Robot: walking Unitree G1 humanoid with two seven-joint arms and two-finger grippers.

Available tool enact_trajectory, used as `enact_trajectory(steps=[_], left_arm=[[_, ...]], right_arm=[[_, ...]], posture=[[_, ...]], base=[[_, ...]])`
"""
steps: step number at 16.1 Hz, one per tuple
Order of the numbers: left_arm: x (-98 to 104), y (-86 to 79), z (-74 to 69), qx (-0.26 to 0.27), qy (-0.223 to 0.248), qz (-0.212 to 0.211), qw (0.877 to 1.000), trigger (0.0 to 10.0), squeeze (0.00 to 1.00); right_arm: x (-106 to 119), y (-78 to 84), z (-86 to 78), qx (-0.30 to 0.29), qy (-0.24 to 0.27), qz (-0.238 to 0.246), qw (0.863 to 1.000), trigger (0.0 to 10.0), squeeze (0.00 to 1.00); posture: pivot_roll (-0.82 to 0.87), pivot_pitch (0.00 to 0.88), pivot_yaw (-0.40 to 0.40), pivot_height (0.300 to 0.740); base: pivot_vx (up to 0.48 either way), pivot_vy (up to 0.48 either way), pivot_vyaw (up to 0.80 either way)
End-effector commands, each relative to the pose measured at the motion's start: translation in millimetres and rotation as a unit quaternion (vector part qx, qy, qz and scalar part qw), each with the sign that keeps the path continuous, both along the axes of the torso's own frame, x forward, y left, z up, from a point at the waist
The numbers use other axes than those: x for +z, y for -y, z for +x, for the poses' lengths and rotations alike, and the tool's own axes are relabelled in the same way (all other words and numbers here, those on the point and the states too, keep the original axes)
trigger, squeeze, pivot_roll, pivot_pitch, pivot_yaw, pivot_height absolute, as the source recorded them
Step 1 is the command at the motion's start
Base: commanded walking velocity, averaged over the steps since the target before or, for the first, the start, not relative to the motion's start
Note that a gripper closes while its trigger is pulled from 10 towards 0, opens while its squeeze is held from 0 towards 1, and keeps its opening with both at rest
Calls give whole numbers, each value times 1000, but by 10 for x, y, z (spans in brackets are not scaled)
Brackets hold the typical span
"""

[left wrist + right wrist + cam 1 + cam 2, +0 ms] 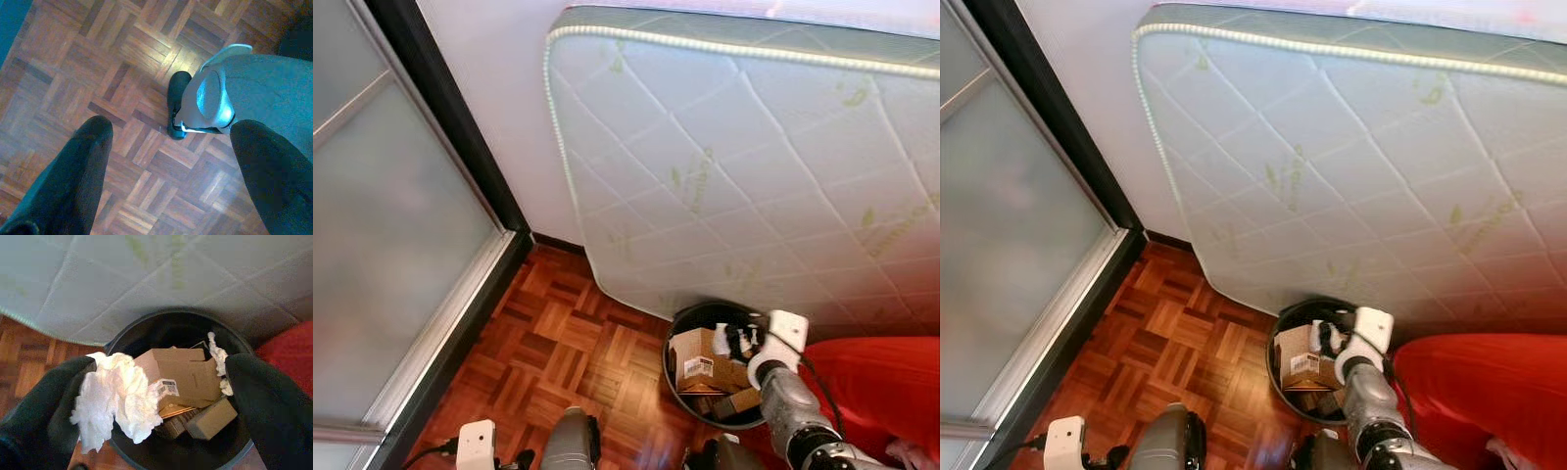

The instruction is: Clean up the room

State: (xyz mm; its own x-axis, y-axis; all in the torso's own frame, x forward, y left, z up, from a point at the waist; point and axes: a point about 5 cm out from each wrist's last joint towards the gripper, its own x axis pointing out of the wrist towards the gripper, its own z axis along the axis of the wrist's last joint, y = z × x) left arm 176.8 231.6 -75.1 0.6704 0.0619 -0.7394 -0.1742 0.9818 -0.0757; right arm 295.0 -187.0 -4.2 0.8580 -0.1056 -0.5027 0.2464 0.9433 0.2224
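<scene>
- At the lower right of the left eye frame, the right pincer point(744, 343) reaches over the mouth of a round black bin point(672, 367) that stands on the parquet floor point(558, 333).
- In the right wrist view the right pincer point(161, 391) stands open, its two black fingers point(54, 401) well apart, one at each lower corner of the frame.
- A crumpled white tissue point(115, 401) lies against the inner face of the finger at the lower left of that frame, touching it; the other finger is well clear of it, so the wad is not squeezed between them.
- The tissue hangs over the open mouth of the bin, inside the rim.
- The wad is longer than wide, its long axis running roughly from the upper part of the frame downward, with ragged ends pointing down.
- Inside the bin lie cardboard boxes point(183, 374), one bearing a white barcode label, and another scrap of white paper point(218, 360) at the far right rim.
- A quilted white mattress point(754, 157) leans against the wall behind the bin, filling the upper right of the left eye frame.
- A red cloth point(881, 387) lies at the lower right, just beside the bin.
- The left pincer point(166, 161) hangs open above bare parquet.
</scene>
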Motion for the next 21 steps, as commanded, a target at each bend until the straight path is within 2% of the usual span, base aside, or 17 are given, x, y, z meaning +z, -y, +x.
enact_trajectory(steps=[1,2,3,4,5,6,7,8,9,11,14,15,17,18,19,21], left_arm=[[-42,-44,-106,1,-20,5,1000,10000,0],[-42,-44,-105,1,-21,5,1000,10000,0],[-42,-43,-104,0,-21,6,1000,10000,0],[-42,-43,-104,1,-21,5,1000,10000,0],[-42,-42,-102,0,-21,6,1000,10000,0],[-42,-42,-102,-1,-22,6,1000,10000,0],[-41,-43,-100,-1,-22,7,1000,10000,0],[-40,-44,-98,-1,-22,7,1000,10000,0],[-39,-45,-95,-2,-22,7,1000,10000,0],[-39,-45,-94,-2,-23,7,1000,10000,0],[-38,-46,-92,-2,-23,6,1000,10000,0],[-38,-47,-93,-2,-23,6,1000,10000,0],[-38,-49,-93,-3,-24,7,1000,10000,0],[-37,-51,-93,-3,-24,7,1000,10000,0],[-37,-51,-93,-3,-24,7,1000,10000,0],[-36,-52,-90,-3,-24,8,1000,10000,0]], right_arm=[[-28,6,-23,-18,-8,17,1000,10000,0],[-25,12,-19,-28,-7,28,999,10000,0],[11,31,7,-23,4,12,1000,10000,0],[35,38,24,-13,10,-8,1000,10000,0],[61,0,49,24,13,-57,998,10000,0],[-1,-7,13,-37,-6,43,998,10000,0],[-23,0,-2,-66,-12,86,994,10000,0],[-7,28,6,-66,-7,71,995,10000,0],[28,3,34,-15,0,4,1000,10000,0],[-32,23,-10,-74,-25,68,995,10000,0],[-58,64,-38,-119,-30,112,986,10000,0],[-76,75,-54,-146,-36,141,979,10000,0],[-84,71,-59,-162,-37,163,973,10000,0],[-35,74,-20,-88,-34,55,994,10000,0],[8,1,25,-20,-19,-2,1000,10000,0],[25,-56,43,4,-7,-10,1000,10000,0]], posture=[[178,222,44,666],[178,222,44,666],[177,219,43,666],[177,219,43,666],[177,218,43,666],[177,218,43,666],[179,215,44,666],[179,215,44,666],[179,213,45,666],[179,213,45,666],[181,211,47,666],[181,209,47,666],[181,209,47,666],[182,208,49,666],[182,208,49,666],[175,201,46,666]], base=[[0,0,0],[0,0,0],[0,0,0],[0,0,0],[0,0,0],[0,0,0],[0,0,0],[0,0,0],[0,0,0],[0,0,0],[0,0,0],[0,0,0],[0,0,0],[0,0,0],[0,0,0],[0,0,0]])
